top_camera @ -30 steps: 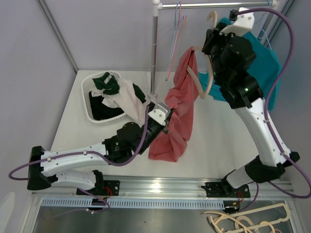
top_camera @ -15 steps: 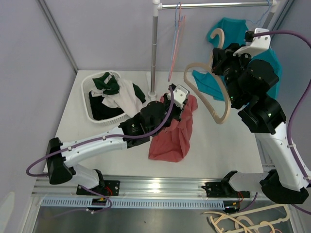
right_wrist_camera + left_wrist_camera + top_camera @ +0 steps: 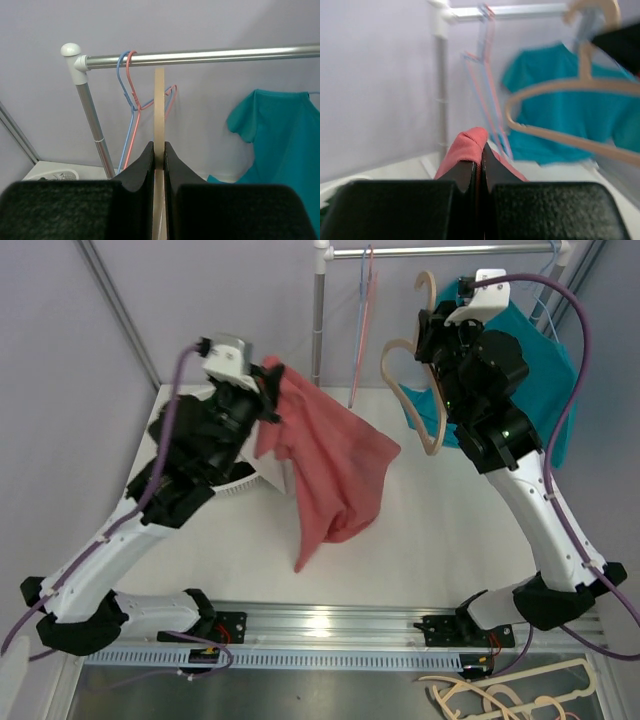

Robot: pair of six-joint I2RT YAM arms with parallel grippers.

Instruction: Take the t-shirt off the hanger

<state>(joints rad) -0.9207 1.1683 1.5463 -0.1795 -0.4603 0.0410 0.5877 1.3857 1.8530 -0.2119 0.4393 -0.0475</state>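
The red t-shirt point(image 3: 335, 475) hangs free of the hanger, pinched at one edge by my left gripper point(image 3: 268, 380), which is shut on it and raised high at the left. In the left wrist view the red cloth point(image 3: 465, 150) bulges out between the shut fingers of the left gripper point(image 3: 480, 165). My right gripper point(image 3: 428, 335) is shut on the beige wooden hanger point(image 3: 415, 390), held bare in the air near the rail. In the right wrist view the hanger point(image 3: 159, 105) stands clamped between the fingers of the right gripper point(image 3: 159, 152).
A metal rail point(image 3: 440, 250) on a post point(image 3: 318, 330) carries pink and blue wire hangers point(image 3: 362, 310) and a teal t-shirt point(image 3: 535, 370). A white basket of clothes point(image 3: 215, 455) stands at the back left behind my left arm. Spare hangers point(image 3: 510, 695) lie below the table's front edge.
My left gripper has swung up and to the left, lifting the red t-shirt off the table. My right gripper has kept the bare hanger near the rail.
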